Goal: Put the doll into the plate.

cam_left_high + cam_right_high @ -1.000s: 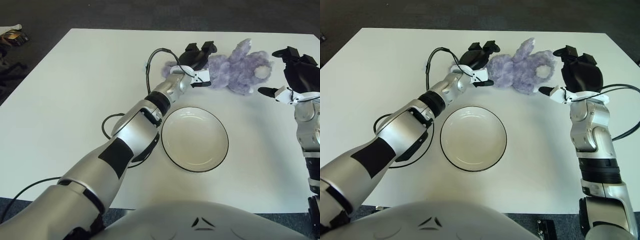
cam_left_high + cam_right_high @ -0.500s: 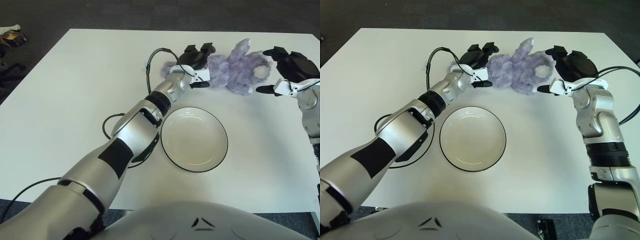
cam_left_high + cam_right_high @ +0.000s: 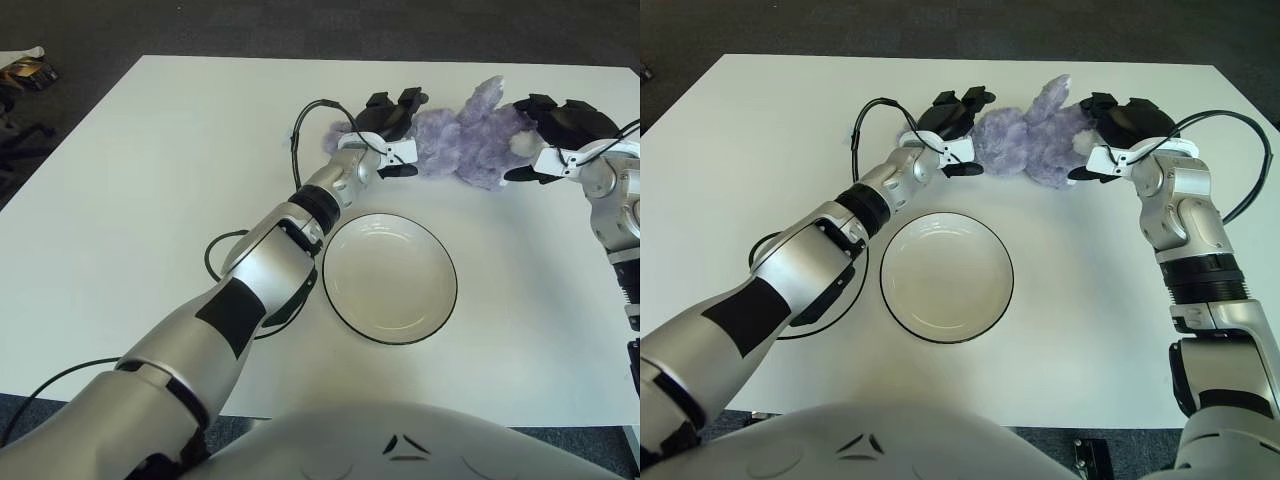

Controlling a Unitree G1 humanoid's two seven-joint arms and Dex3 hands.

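left eye view shows the purple doll (image 3: 465, 145) lying on the white counter (image 3: 140, 190) at its far side, beyond the plate (image 3: 390, 278) and apart from it. the left hand (image 3: 392, 125) sits at the doll's left end, its dark fingers (image 3: 400, 102) curled over the fur and a lower finger tucked under it, so it grips that end. the right hand (image 3: 1118, 128) is pressed against the doll's right end, fingers open over the top and 1 finger beneath, not yet holding the fur there. the doll stretches between both hands, 1 limb sticking up toward the far edge. the plate, white with a dark rim, stands bare near the counter's middle. a black cable (image 3: 225, 260) loops on the counter left of the plate.
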